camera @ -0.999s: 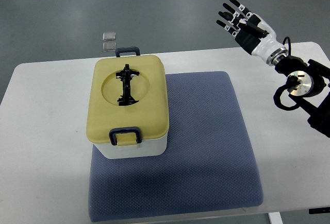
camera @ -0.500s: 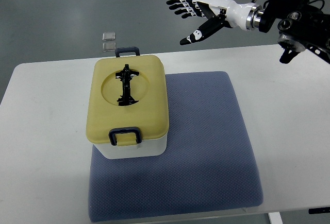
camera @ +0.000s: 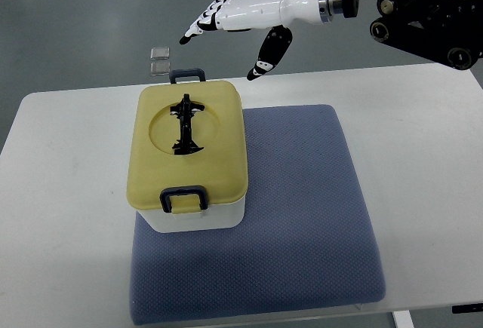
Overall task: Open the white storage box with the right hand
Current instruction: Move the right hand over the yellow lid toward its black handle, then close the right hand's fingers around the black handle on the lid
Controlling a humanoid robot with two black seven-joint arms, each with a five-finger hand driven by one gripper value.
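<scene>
The white storage box [camera: 198, 219] stands on the left of a blue-grey mat [camera: 302, 222]. Its yellow lid [camera: 223, 143] is closed, with a black handle [camera: 184, 126] lying in a round recess and dark blue latches at the near [camera: 183, 194] and far [camera: 186, 75] ends. My right hand [camera: 230, 30] comes in from the top right, white with black fingertips. It hovers above and behind the box's far end, fingers spread, thumb pointing down, holding nothing. The left arm is out of view.
The mat lies on a white table [camera: 68, 192]. Two small clear squares [camera: 159, 60] lie on the grey floor beyond the table's far edge. The black right arm joints [camera: 423, 11] fill the top right corner.
My right hand has swept left from the far right of the table to above the far end of the box. The box and lid have not moved.
</scene>
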